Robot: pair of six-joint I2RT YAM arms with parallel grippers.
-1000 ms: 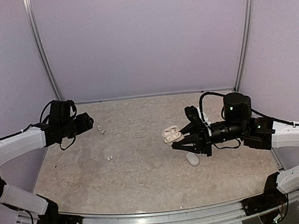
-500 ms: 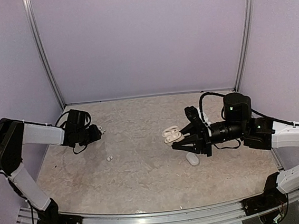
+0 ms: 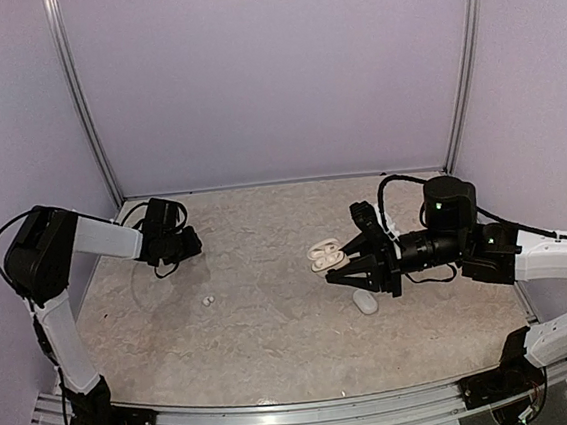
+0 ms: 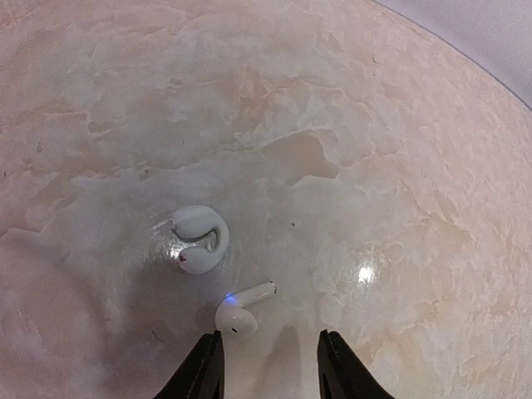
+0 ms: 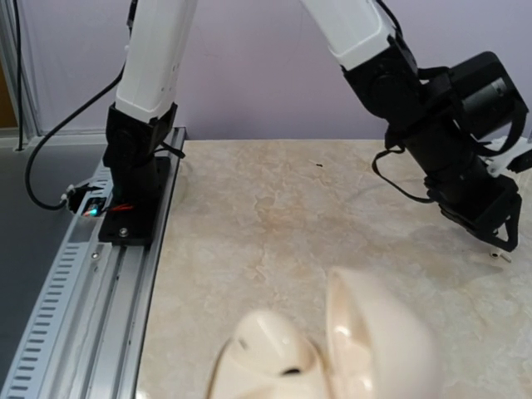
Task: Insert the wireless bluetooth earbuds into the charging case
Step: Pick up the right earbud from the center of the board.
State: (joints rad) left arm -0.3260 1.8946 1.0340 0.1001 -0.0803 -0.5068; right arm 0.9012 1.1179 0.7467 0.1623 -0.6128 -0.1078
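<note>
The charging case (image 3: 322, 256) is held open above mid-table, white, two rounded halves; it fills the bottom of the right wrist view (image 5: 332, 353). My right gripper (image 3: 340, 258) is closed, its fingers holding the case; they do not show in its own view. My left gripper (image 4: 270, 337) is open and low over the far left of the table (image 3: 184, 245). A stemmed white earbud (image 4: 241, 309) with a blue light lies just ahead of its left finger. A white loop-shaped piece (image 4: 198, 239) lies beyond it. Another tiny earbud (image 3: 208, 301) lies alone nearer the front.
A plain white oval pebble (image 3: 366, 302) lies just in front of my right gripper. Purple walls close the table on three sides. The metal base rail (image 5: 100, 283) runs along the near edge. The left arm (image 5: 449, 141) shows across the table in the right wrist view.
My left arm has swung in and to the right, bringing its gripper down over the two small white pieces at far left. The right arm and the case have not moved.
</note>
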